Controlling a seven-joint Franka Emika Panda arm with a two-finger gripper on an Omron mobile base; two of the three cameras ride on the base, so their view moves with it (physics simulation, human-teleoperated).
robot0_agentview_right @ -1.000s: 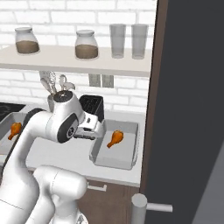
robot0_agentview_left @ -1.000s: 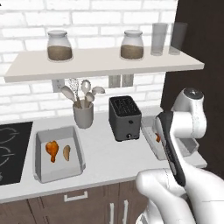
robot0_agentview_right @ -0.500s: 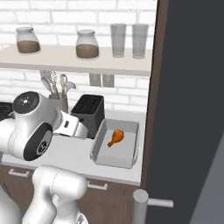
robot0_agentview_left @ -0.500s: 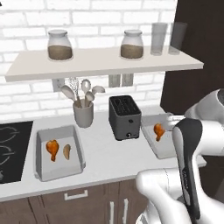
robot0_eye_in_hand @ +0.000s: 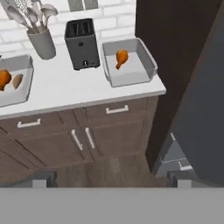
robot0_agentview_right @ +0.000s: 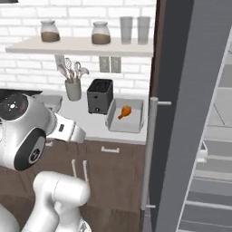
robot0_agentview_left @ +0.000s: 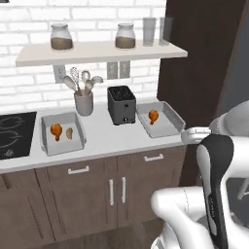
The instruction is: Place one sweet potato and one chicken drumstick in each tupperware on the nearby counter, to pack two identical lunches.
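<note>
Tool (robot0_eye_in_hand: 112,177): you see its two dark tips at the bottom of the hand view, spread wide and released, with nothing between them; it hangs out in front of the cabinets, well apart from the bench.
Below the tool: the brown floor and the dark wooden cabinet doors (robot0_eye_in_hand: 83,140) with silver handles.
Beside the tool: on your right stands a tall dark panel (robot0_eye_in_hand: 175,52), and a grey door (robot0_agentview_right: 190,113) with a long bar handle is swung open in front of it, closing off the right end of the bench.
Bench (robot0_agentview_left: 112,141): a pale-grey top running left to right over the cabinets.
Right tupperware (robot0_agentview_left: 171,122): a shallow light-grey tray with a raised rim at the right end of the bench, just beside the dark panel; one orange-brown chicken drumstick (robot0_agentview_left: 153,115) lies in it.
Left tupperware (robot0_agentview_left: 48,146): the same tray, further left on the bench; it holds a second drumstick (robot0_agentview_left: 56,130) and, just to its right, a small brown sweet potato (robot0_agentview_left: 69,133).
Between the trays: a black slotted toaster (robot0_agentview_left: 121,104) stands upright, just left of the right tray.
Far side: a grey utensil holder (robot0_agentview_left: 83,102) with spoons and a whisk sits near the wall, left of the toaster.
Left end: a black hob (robot0_agentview_left: 14,136).
Wall shelf (robot0_agentview_left: 97,52): carries two jars and two glasses.
</note>
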